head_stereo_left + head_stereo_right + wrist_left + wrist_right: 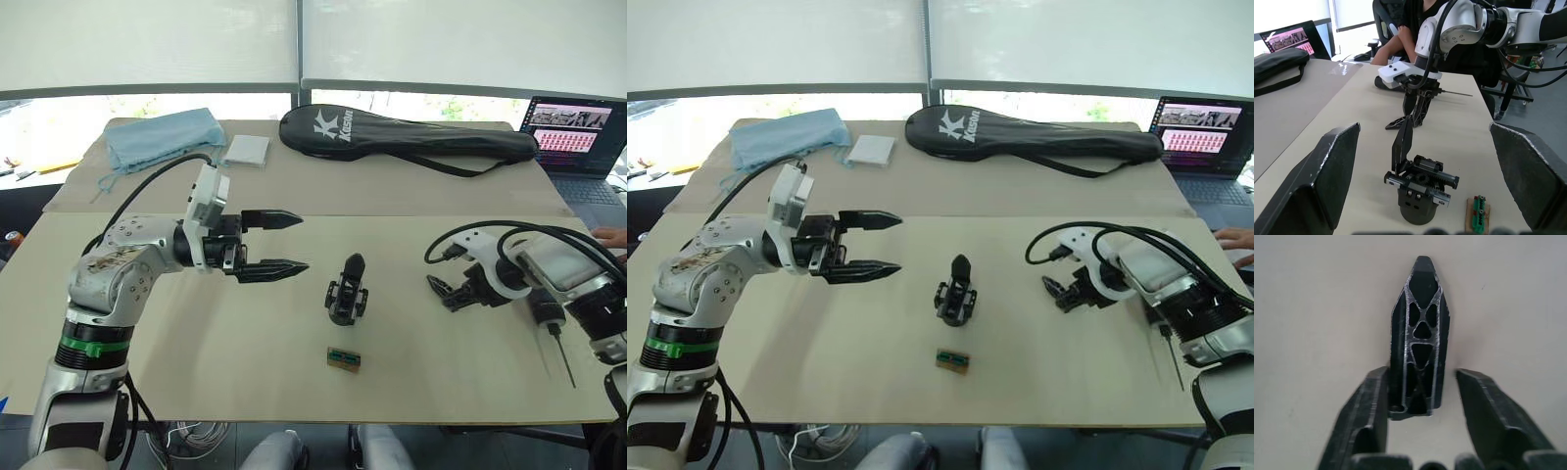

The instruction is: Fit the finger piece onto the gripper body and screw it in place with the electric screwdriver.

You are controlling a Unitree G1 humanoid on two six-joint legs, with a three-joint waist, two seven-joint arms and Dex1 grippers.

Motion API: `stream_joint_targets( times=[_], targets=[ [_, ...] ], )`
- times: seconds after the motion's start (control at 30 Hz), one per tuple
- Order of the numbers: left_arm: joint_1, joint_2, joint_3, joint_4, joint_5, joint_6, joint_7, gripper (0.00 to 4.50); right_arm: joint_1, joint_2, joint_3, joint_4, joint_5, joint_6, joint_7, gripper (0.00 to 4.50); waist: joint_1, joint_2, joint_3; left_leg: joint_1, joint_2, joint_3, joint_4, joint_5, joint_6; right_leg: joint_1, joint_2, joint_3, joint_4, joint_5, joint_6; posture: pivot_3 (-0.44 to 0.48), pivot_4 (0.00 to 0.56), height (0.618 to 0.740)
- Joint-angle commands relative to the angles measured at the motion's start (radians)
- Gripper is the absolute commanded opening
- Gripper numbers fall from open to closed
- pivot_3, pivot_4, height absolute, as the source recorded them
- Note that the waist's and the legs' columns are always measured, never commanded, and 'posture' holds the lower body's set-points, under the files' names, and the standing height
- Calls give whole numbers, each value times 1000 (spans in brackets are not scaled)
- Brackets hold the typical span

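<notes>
My right end effector [453, 291], at the right of the frame, is spread around the finger piece [1419, 333], which lies on the surface [196, 343]; one finger touches it, the other is apart. The body [347, 291] waits upright at centre, and my left end effector [289, 242] hovers spread beside it, I think ready to steady it.

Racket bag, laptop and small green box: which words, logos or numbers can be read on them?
"K" with "Kason" beside it, in white: racket bag, the small word only roughly legible.
Laptop screen: rows of pictures, text too small to read.
Green box: no readable marking.
</notes>
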Motion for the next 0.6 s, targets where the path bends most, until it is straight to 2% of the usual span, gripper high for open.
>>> stream_joint_targets(
  times=[0.03,0.17,0.23,0.33,0.47,0.6],
  targets=[
    [-1,12,13,-29,-5,1,-3,4500,28,0,-22,-27,12,9,28,1102,0,0,0,0,0,0,0,0,0,0,0,0,0,0,0,0,150,740],
    [18,-2,44,-28,-36,41,50,4500,102,3,-244,-154,64,-129,9,1106,0,0,0,0,0,0,0,0,0,0,0,0,0,0,0,0,150,740],
    [30,-28,89,-18,-77,80,118,4500,162,9,-380,-272,89,-240,-9,1106,-1,0,0,0,0,0,0,0,0,-1,0,0,1,0,0,0,150,740],
    [34,-75,148,-5,-125,136,232,4500,236,29,-503,-413,63,-388,-79,1106,-1,0,0,0,0,1,0,0,0,-3,0,0,3,0,0,0,150,740],
    [-12,-195,206,-4,-219,226,432,4500,224,145,-571,-544,60,-452,-208,1106,-1,0,0,1,0,1,1,1,-1,-2,0,-2,4,0,0,0,150,740],
    [-59,-335,231,-24,-299,283,631,4500,155,242,-487,-590,-37,-513,-321,1106,0,0,0,0,-1,1,5,1,-1,-2,-1,-1,7,1,-1,0,150,740]
  ],
)
